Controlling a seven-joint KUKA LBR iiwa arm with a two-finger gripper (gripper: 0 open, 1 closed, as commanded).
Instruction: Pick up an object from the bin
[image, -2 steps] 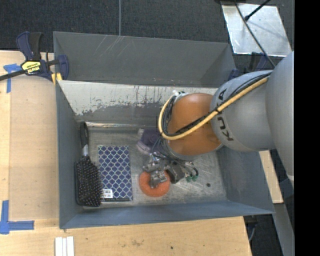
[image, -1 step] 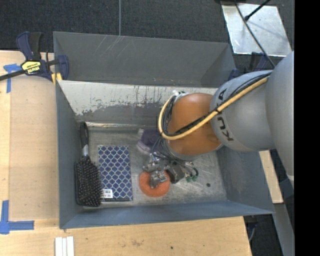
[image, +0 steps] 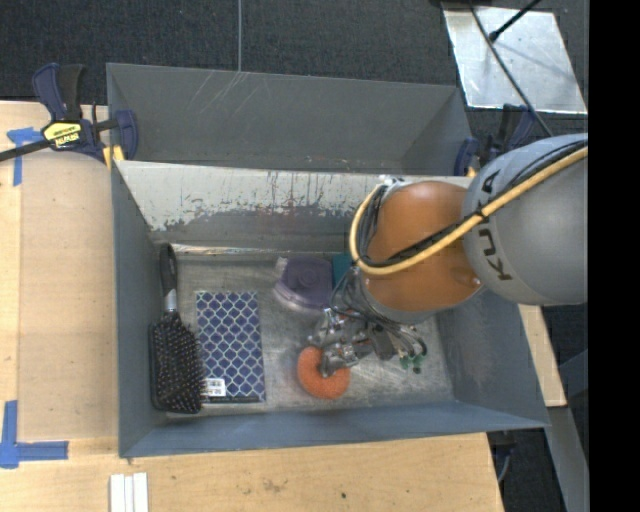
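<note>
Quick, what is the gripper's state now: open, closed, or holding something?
Gripper: open or closed cannot be told. It is low over the orange round thing.

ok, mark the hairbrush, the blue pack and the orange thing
hairbrush (image: 175, 365), camera view, bristle head
blue pack (image: 230, 340), camera view, patterned face
orange thing (image: 318, 382), camera view, lower left part
</note>
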